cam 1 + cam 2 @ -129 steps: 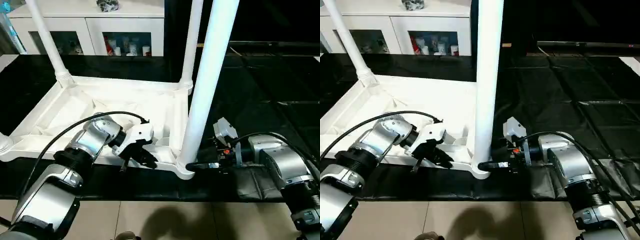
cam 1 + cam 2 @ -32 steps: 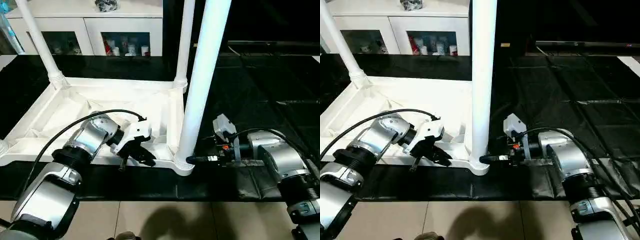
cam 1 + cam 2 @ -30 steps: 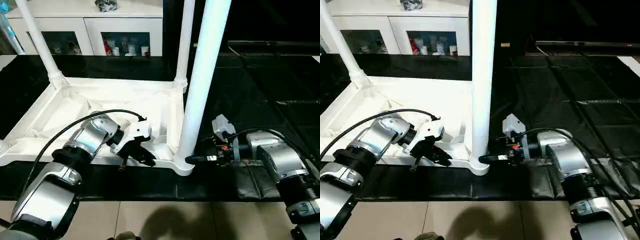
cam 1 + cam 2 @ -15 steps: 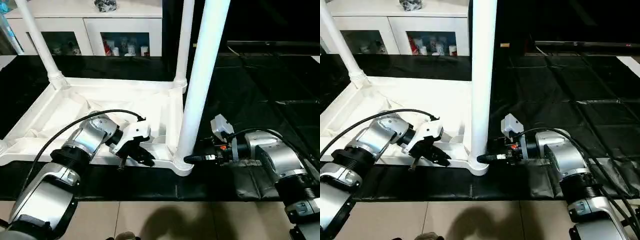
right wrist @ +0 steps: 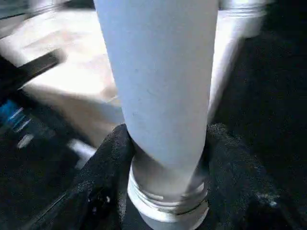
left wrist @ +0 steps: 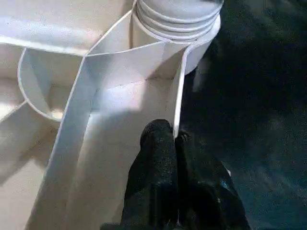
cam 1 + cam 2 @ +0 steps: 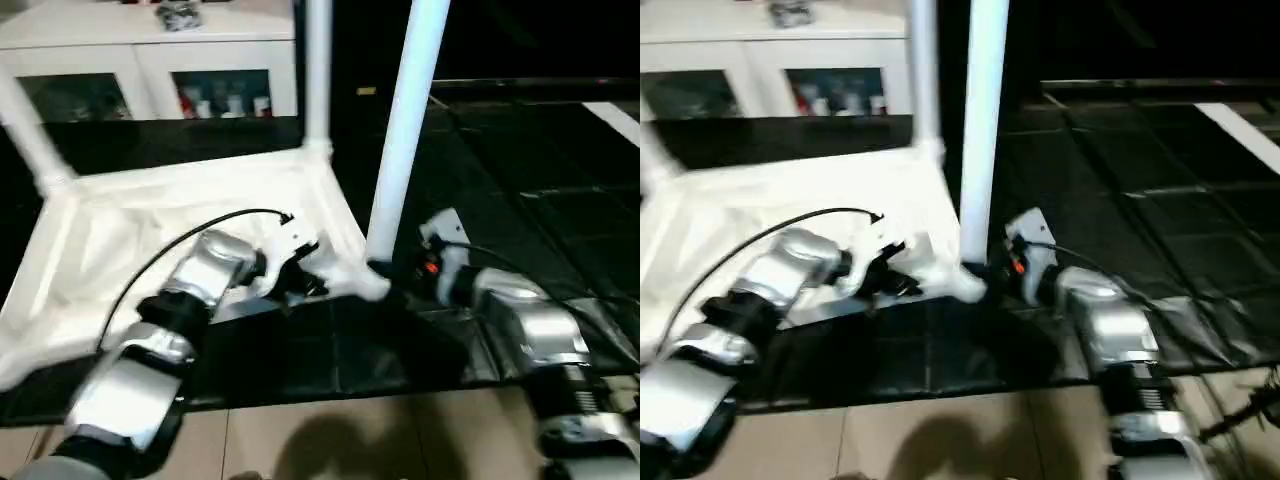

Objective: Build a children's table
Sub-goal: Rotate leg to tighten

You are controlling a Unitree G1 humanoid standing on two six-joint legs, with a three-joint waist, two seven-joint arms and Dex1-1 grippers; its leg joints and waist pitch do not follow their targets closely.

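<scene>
a black sheet-covered work table (image 7: 520, 200) spreads under everything, with a white glass-door cabinet (image 7: 150, 70) well beyond the fingers holding small items whose labels are too blurred to read. the upturned white tabletop (image 7: 120, 230) lies on the sheet, its near wall pinched between the closed fingers of the left gripper (image 6: 173, 139). the right gripper (image 5: 165, 163) has a finger on each side of a standing leg (image 5: 158, 81), clasping it just above its corner socket (image 5: 168, 211).

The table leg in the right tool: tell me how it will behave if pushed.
The table leg is a smooth round tube, so probably slippery, and the right tool could slide. It stands tall in the tabletop corner socket, so a high push would likely lever it.
</scene>
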